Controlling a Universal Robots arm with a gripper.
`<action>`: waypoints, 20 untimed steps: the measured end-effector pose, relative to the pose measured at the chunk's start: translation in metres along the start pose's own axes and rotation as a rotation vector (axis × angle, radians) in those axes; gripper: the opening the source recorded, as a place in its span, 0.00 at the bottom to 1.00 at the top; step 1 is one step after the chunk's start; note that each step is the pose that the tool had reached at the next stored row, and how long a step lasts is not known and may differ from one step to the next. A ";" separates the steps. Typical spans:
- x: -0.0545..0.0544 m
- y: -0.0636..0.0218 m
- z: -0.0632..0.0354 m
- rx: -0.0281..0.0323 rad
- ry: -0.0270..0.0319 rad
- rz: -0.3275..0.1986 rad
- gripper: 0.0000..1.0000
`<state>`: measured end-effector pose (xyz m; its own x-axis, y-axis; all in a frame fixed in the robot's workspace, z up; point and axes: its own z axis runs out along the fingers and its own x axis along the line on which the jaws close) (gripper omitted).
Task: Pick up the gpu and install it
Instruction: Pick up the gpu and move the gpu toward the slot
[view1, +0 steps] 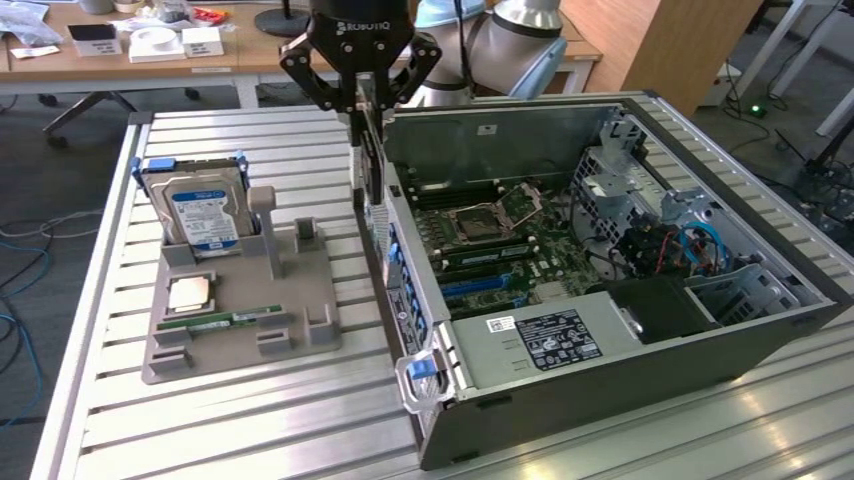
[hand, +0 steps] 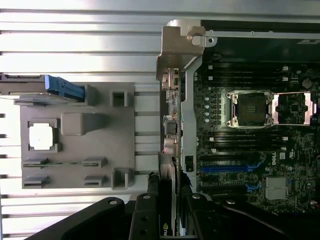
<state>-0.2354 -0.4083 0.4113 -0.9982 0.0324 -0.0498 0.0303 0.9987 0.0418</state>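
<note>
My gripper (view1: 360, 108) hangs above the wall of the open computer case (view1: 627, 385) on the exterior view's left, shut on the gpu (view1: 362, 165). The gpu is a thin dark card that hangs upright below the fingers. In the wrist view the card shows edge-on, its silver end bracket (hand: 172, 65) pointing away from my gripper (hand: 171, 189). One black finger (hand: 151, 200) sits on each side of the card. The card is over the case's edge, beside the motherboard (hand: 250, 150) with its blue slots (hand: 225, 169). I cannot tell whether it touches the case.
A grey holder tray (view1: 287, 320) stands on the slatted table at the exterior view's left. It carries a blue-labelled hard drive (view1: 200, 210), a CPU chip (view1: 187, 292) and a green RAM stick (view1: 220, 320). Inside the case lie an open CPU socket (view1: 477, 222) and a power supply (view1: 547, 340).
</note>
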 end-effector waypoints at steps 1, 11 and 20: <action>-0.001 0.0000 0.0001 0.0000 0.0000 0.000 0.26; -0.016 0.0005 0.0008 0.0001 0.0000 0.000 0.26; -0.028 0.0008 0.0014 0.0000 0.0000 0.000 0.26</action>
<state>-0.2074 -0.4083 0.4113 -0.9982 0.0323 -0.0498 0.0302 0.9987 0.0417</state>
